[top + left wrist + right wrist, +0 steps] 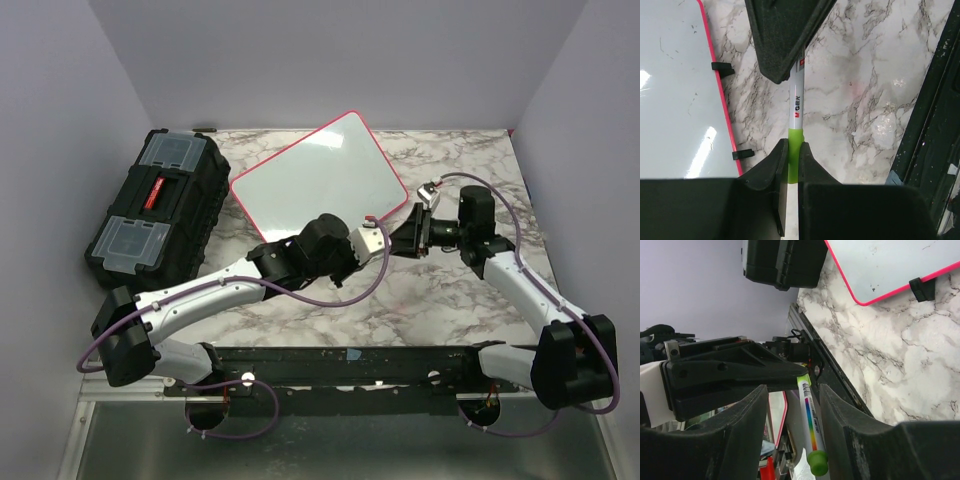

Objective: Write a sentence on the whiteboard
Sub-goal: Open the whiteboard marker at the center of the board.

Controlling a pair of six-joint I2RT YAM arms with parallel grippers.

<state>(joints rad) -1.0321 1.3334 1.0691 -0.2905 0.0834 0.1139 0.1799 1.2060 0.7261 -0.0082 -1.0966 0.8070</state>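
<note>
Clamping a white marker pen [796,105] with a lime-green band, the left gripper [794,150] meets the right gripper [793,390], whose jaws stand parted around the same barrel (gaps show either side). The glossy white, pink-rimmed rectangular whiteboard [310,180] lies flat on the marbled table [400,300] just behind them, beside a black toolbox [155,205].

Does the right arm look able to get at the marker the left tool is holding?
Probably yes. The marker sits between the open fingers of the right tool, with nothing in between. The left tool is shut on its green band.
</note>
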